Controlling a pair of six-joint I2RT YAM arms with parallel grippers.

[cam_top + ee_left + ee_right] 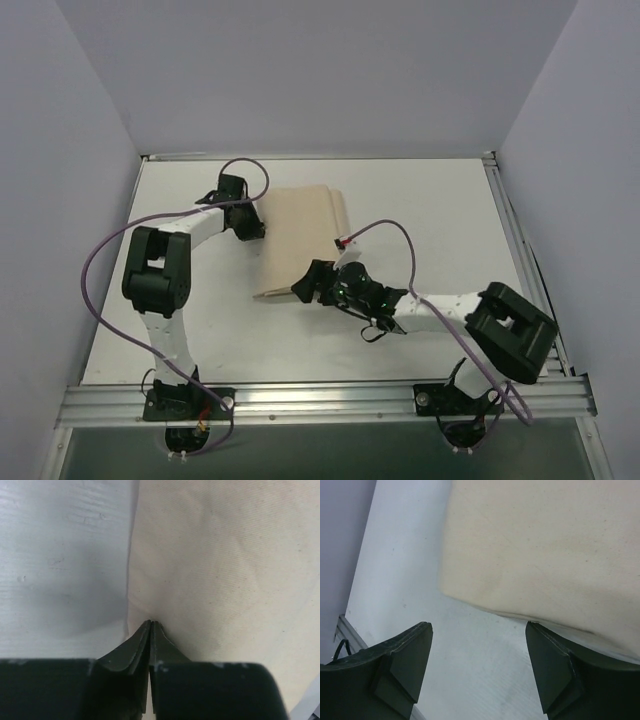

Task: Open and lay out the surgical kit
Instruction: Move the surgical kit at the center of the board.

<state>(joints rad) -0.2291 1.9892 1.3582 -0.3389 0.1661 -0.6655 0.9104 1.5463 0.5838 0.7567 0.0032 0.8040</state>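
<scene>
Left pincer (pixel 150 624) closed tight, pinching edge of beige cloth wrap (pixel 225 570). Right pincer (pixel 477 660) spread wide, empty, over white tabletop (pixel 400 570) just beside wrap's folded edge.

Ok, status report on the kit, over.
Left gripper shut on cloth wrap edge. Right gripper open, gripping nothing. Wrap folded, contents unseen. Nothing blocking.

What lies inside the folded cloth wrap (pixel 300 222) is concealed by its own layers, its outer parts are cut off by both wrist views' edges, and its near edge is partly covered by the right gripper (pixel 307 283) from above.
</scene>
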